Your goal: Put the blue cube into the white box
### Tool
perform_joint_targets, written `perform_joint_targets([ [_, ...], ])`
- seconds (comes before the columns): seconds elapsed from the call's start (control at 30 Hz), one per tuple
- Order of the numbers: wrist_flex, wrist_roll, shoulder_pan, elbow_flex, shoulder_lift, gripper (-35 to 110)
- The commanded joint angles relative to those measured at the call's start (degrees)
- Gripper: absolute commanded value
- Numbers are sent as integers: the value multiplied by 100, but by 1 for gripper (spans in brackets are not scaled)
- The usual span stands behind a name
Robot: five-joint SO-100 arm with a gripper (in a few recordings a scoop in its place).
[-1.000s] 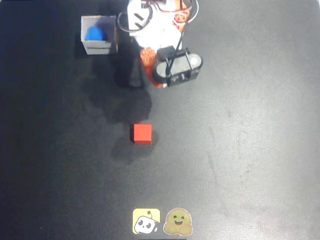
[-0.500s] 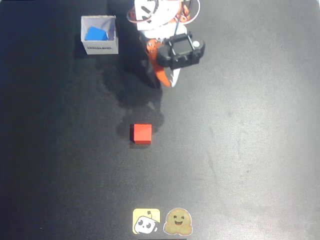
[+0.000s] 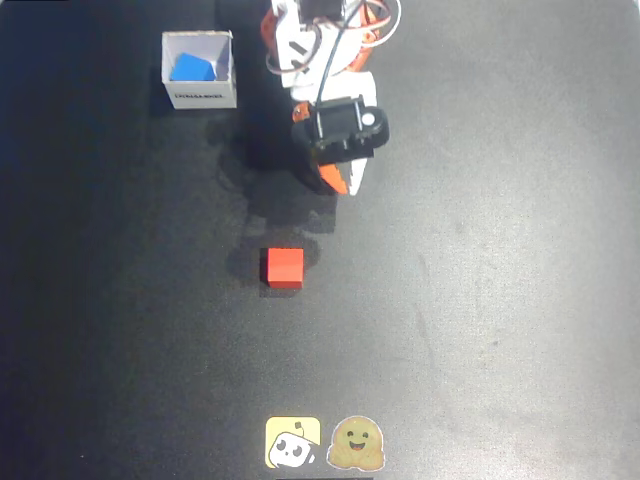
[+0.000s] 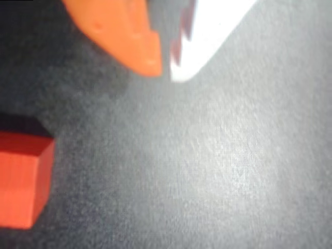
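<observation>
The matte blue cube (image 3: 189,68) sits inside the thin-walled white box (image 3: 201,96); the end effector (image 4: 165,70), tapered tips together and empty, hangs over the dark grainy surface (image 3: 480,280)

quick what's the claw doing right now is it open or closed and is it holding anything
Claw: closed, with its orange and white fingertips nearly touching, and holding nothing. The blue cube lies in the white box.

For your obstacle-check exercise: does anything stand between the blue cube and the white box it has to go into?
Nothing does: the blue cube already lies inside the white box. The gripper is apart from it, nearer the red cube.
</observation>
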Motion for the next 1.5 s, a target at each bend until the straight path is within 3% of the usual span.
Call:
perform_joint_targets([
  [0.0, -18, 18, 158, 0, 35, 0],
  [0.8, 1573, 0, 334, 0, 35, 0],
  [1.47, 1916, -26, 325, 0, 35, 0],
])
